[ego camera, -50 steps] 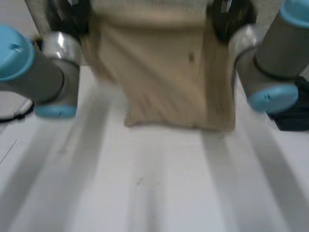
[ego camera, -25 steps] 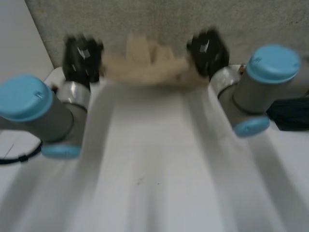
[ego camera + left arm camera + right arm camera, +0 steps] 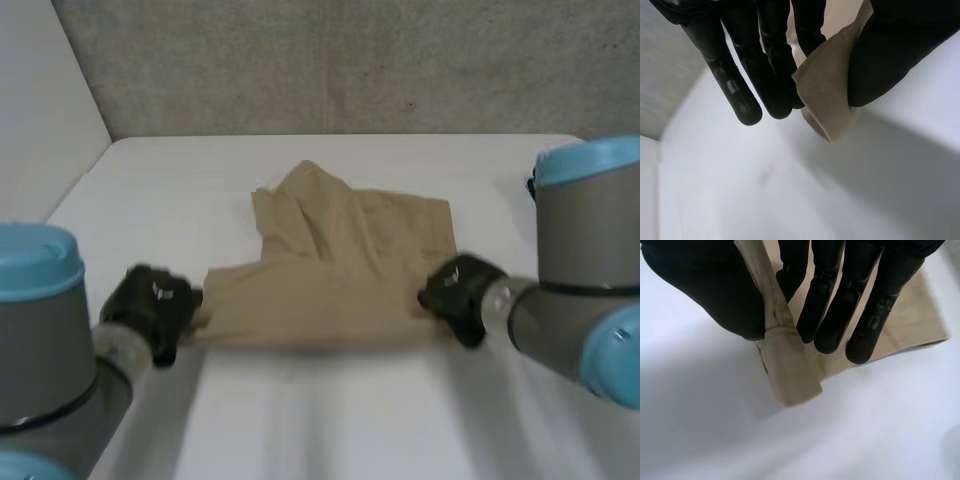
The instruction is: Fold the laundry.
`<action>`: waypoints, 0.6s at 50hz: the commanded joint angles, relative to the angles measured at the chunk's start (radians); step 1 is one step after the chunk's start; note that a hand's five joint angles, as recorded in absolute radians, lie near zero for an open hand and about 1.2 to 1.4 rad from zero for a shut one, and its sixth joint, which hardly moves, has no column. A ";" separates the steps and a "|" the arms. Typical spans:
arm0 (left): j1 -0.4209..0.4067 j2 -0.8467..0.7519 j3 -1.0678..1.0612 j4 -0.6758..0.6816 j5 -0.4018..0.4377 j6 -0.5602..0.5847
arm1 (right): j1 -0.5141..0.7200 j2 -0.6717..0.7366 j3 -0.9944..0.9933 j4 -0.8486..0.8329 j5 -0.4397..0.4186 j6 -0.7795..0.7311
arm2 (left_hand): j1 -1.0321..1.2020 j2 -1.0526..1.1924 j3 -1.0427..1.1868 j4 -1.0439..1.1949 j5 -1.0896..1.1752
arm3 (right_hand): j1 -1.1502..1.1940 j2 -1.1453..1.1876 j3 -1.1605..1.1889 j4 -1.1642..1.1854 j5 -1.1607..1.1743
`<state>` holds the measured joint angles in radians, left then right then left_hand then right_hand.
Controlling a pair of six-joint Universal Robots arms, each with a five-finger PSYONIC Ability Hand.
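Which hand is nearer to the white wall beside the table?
Left. The left hand pinches the cloth at its corner toward the white wall; the right hand pinches the opposite corner, farther away.

The tan garment (image 3: pixel 340 270) is matt, finely ribbed woven cloth on a smooth white table (image 3: pixel 330 420).

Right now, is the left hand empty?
No: in the left wrist view the left hand pinches a corner of the tan cloth against its thumb.
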<state>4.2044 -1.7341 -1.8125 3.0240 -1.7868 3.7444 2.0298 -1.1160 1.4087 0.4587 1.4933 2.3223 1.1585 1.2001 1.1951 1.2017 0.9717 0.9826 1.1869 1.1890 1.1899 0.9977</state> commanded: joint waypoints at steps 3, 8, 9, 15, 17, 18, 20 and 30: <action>-0.075 0.065 -0.080 -0.152 0.052 0.006 | -0.009 -0.146 0.317 0.060 -0.004 -0.192 | 0.180 0.138 0.143 0.137 0.192 | 0.414 0.209 0.207 0.206 0.224; -0.069 0.076 -0.025 -0.122 0.052 0.002 | -0.028 -0.148 0.329 -0.047 -0.004 -0.178 | -0.984 -1.026 -1.021 -1.027 -0.972 | 0.414 0.209 0.207 0.206 0.224; -0.064 0.076 0.005 -0.096 0.052 0.003 | -0.034 -0.148 0.331 -0.063 -0.002 -0.178 | -0.983 -1.025 -1.020 -1.027 -0.971 | 0.414 0.209 0.207 0.206 0.224; -0.015 0.065 0.105 0.025 0.076 0.006 | -0.048 -0.150 0.351 -0.112 -0.008 -0.170 | -0.974 -1.016 -1.011 -1.018 -0.962 | 0.414 0.209 0.207 0.206 0.224; 0.011 0.044 0.145 0.091 0.125 0.006 | -0.048 -0.151 0.363 -0.123 -0.010 -0.162 | -0.948 -0.990 -0.985 -0.991 -0.936 | 0.414 0.209 0.207 0.206 0.224; 0.020 0.025 0.156 0.113 0.151 0.005 | -0.048 -0.151 0.366 -0.127 -0.010 -0.158 | -0.931 -0.972 -0.967 -0.974 -0.918 | 0.414 0.209 0.207 0.206 0.224; 0.037 -0.022 0.182 0.156 0.216 0.005 | -0.048 -0.151 0.377 -0.144 -0.010 -0.149 | -0.904 -0.946 -0.941 -0.947 -0.892 | 0.414 0.209 0.207 0.206 0.224; 0.123 -0.395 0.479 0.223 0.546 -0.078 | -0.048 -0.154 0.420 -0.201 -0.010 -0.136 | -0.684 -0.725 -0.720 -0.727 -0.671 | 0.414 0.209 0.207 0.206 0.224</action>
<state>4.2786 -1.8790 -1.5342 3.2358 -1.4247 3.7317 1.9812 -1.2681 1.8018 0.2892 1.4831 2.1824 0.3154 0.3154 0.3105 0.3147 0.1406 0.9826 1.1869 1.1890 1.1899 0.9978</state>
